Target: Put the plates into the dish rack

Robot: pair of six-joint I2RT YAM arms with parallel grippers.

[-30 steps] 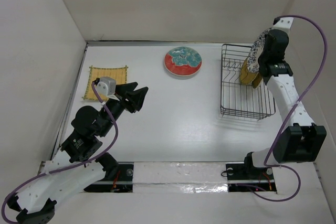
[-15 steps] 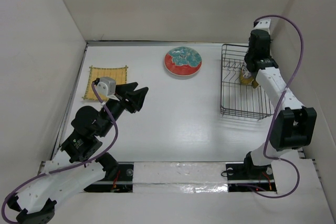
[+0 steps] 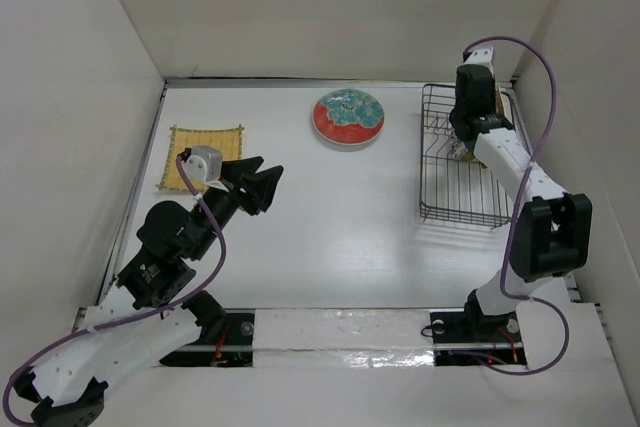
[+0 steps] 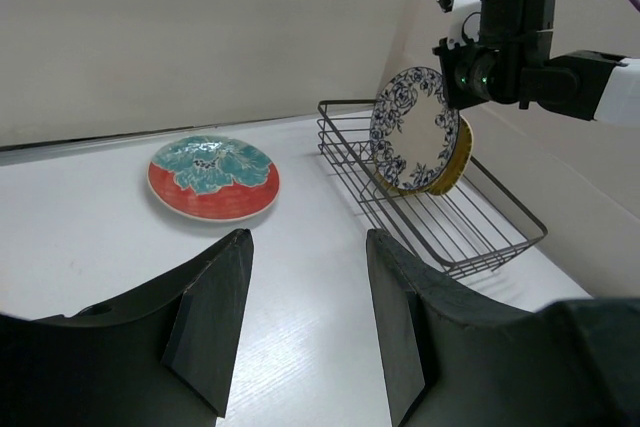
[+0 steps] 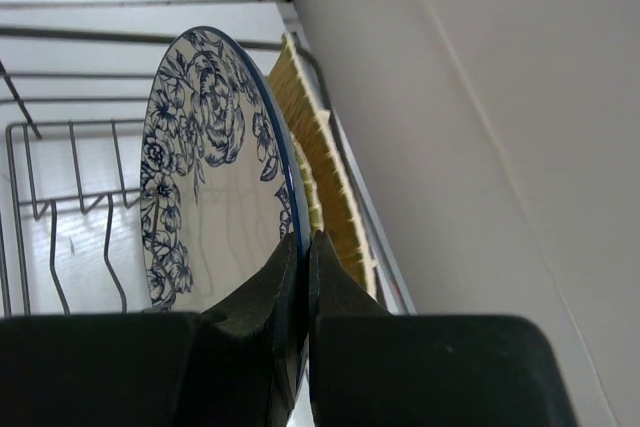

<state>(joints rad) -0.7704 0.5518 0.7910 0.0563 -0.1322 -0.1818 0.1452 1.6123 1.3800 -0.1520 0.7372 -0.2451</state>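
Rack (image 3: 470, 187) far end taken by upright floral plate (image 4: 413, 130), yellow plates (image 5: 325, 172) just behind it, wall (image 5: 480, 147) close beyond, right gripper (image 5: 300, 247) pinching the floral rim, near prongs unoccupied, bare table (image 3: 330, 237) between left gripper (image 4: 308, 237) and red plate (image 3: 348, 118).

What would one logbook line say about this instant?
right jaws: shut on floral plate, on edge in dish rack | left jaws: open, empty | red plate, square yellow mat: on table

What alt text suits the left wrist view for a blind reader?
The right arm's jaws hold a floral plate upright in the black dish rack, beside a yellow plate. A red-rimmed plate lies flat at left.
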